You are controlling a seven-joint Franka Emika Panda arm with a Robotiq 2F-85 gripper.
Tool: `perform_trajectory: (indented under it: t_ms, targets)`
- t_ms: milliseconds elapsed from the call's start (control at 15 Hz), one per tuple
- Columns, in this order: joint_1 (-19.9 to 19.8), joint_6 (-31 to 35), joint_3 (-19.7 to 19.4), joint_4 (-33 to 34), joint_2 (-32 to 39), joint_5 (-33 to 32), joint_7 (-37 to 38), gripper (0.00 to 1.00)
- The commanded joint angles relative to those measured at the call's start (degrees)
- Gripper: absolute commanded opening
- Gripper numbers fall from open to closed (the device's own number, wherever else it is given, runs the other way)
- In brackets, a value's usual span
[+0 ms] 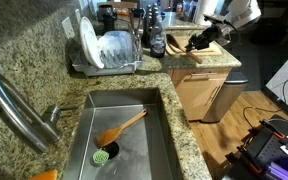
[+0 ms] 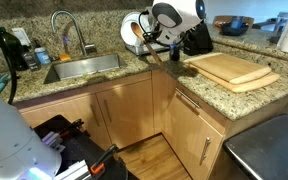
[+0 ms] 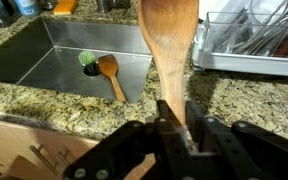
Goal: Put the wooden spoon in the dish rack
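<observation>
My gripper is shut on the handle of a wooden spoon, whose broad end points away from me over the granite counter. The dish rack, chrome wire on a grey tray, stands just right of the spoon's tip and holds utensils. In an exterior view the gripper hovers right of the dish rack, which holds white plates. In an exterior view the gripper is in front of the rack. A second wooden spoon lies in the sink.
A green scrub brush lies by the spoon in the sink; both show in an exterior view. A faucet stands by the sink. Wooden cutting boards lie on the counter. Bottles and a knife block stand beside the rack.
</observation>
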Motion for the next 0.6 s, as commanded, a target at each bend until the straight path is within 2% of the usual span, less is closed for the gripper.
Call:
perform_trajectory:
  t_ms: [0, 133, 333, 400, 467, 533]
  targets:
    - [1.95, 0.58, -0.87, 1.27, 1.12, 7.2, -1.91, 0.06]
    - [2.97, -0.25, -0.14, 1.31, 0.91, 11.86, -2.47, 0.06]
    - [3.45, -5.23, 0.79, 1.13, 0.54, 19.2, -1.76, 0.06]
    - [4.25, -5.38, 0.4, 0.46, 0.04, 19.12, -1.45, 0.06]
    - [5.24, -3.52, -0.63, 0.85, 0.5, 17.55, -1.29, 0.23]
    - [5.52, -3.83, -0.56, 0.85, 0.49, 18.01, -1.28, 0.23]
